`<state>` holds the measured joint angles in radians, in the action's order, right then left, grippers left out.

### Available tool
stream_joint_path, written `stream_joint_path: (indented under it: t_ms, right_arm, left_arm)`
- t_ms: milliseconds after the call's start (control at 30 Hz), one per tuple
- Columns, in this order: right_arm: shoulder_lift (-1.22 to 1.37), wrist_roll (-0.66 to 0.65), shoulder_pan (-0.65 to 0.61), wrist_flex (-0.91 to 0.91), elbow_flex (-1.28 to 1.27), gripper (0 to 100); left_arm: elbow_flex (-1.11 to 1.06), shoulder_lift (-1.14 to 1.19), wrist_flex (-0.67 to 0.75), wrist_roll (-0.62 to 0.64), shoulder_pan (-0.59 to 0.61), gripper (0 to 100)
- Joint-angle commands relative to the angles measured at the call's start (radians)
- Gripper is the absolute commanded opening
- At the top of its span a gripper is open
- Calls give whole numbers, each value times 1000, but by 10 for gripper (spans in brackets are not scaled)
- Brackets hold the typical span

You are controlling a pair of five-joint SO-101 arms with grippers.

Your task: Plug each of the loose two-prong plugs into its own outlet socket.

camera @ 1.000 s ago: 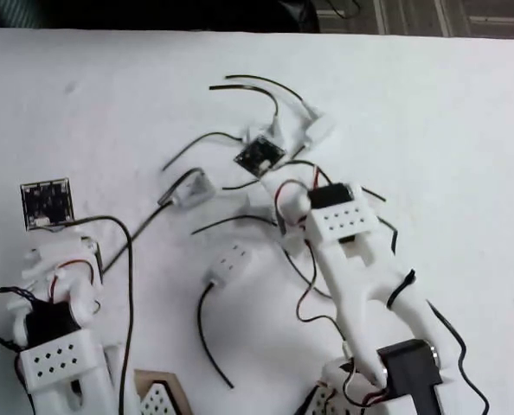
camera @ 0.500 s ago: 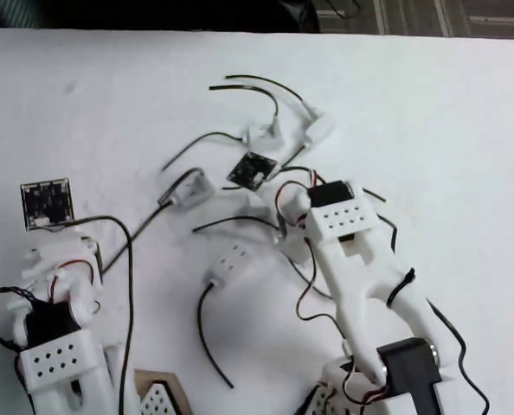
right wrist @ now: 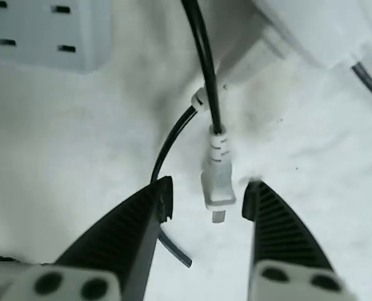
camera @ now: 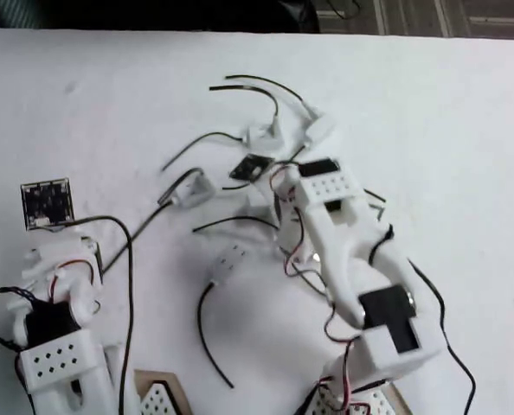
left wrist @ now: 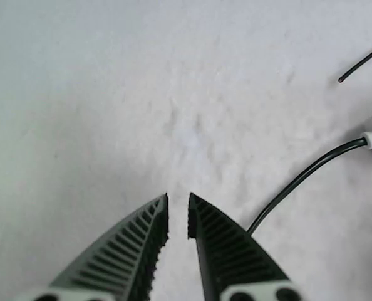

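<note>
A small pale two-prong plug [right wrist: 218, 183] on a black cord lies on the white table, prongs pointing toward the camera. My right gripper [right wrist: 211, 185] is open, one finger on each side of the plug, and I cannot tell if they touch it. A white outlet block [right wrist: 42, 28] with slot pairs lies beyond it. In the high view the right arm's wrist [camera: 326, 186] is over the cluster of cords at mid-table. My left gripper [left wrist: 178, 204] hovers over bare table at the near left, fingers almost together with nothing between them.
Several white plug and socket pieces with black cords lie scattered: one [camera: 231, 258] near the middle, one [camera: 192, 188] to its left, two [camera: 261, 134] [camera: 319, 128] farther back. A black square plate [camera: 45, 203] sits ahead of the left arm. A cord [left wrist: 299, 182] runs beside the left gripper.
The right arm has stretched forward and a little left, carrying its wrist farther over the cord cluster. The left arm has not moved.
</note>
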<state>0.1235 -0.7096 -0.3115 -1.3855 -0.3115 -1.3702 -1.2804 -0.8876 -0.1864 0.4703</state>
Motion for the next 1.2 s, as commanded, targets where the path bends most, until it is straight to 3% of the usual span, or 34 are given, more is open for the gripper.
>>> stream_joint_path:
  t_ms: [0, 467, 733, 1033, 1167]
  right_arm:
    - [54, -5, 24, -76, 157, 187]
    - [360, -5, 35, -282, 442, 181]
    - [438, -5, 56, -277, 493, 13]
    - [196, 11, 58, -328, 489, 17]
    - [12, 120, 51, -326, 407, 17]
  left_arm:
    - [5, -10, 17, -6, 2, 76]
    - [5, -10, 17, -6, 2, 76]
    - [5, -10, 17, -6, 2, 76]
    - [5, -10, 17, -6, 2, 76]
    - [5, -10, 17, -6, 2, 76]
